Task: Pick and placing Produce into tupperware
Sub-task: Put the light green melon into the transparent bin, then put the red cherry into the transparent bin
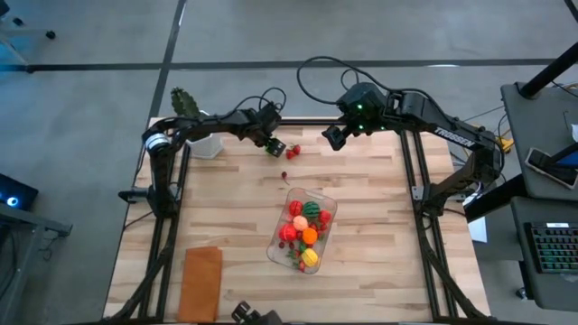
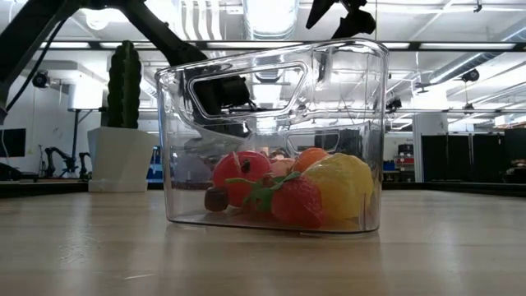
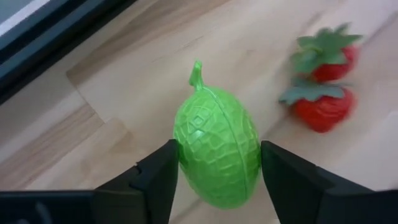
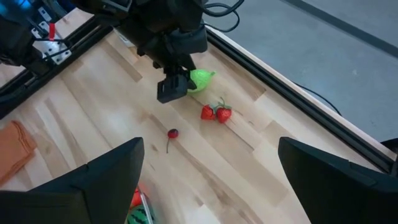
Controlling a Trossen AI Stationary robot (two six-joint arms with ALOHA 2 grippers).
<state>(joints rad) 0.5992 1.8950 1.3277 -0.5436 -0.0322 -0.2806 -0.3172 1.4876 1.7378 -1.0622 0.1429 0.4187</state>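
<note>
From above, my left gripper [image 1: 270, 144] covers nearly all of the green melon [image 3: 217, 154]; only a speck of green shows beside the two strawberries [image 1: 293, 151], too small to tell its shape. In my left wrist view my fingers [image 3: 158, 180] hide the melon's flanks, and its lower end shows just above the picture's edge. The farther strawberry [image 3: 328, 55] there is blurred. In my right wrist view my own fingers [image 4: 99, 180] are cut off at the edge and block most of the tupperware [image 4: 140, 208], leaving a sliver of red and green. In the low view, the tupperware [image 2: 362, 123] wall lets me see the room behind it, but the produce [image 2: 283, 187] at its back is screened by nearer pieces.
</note>
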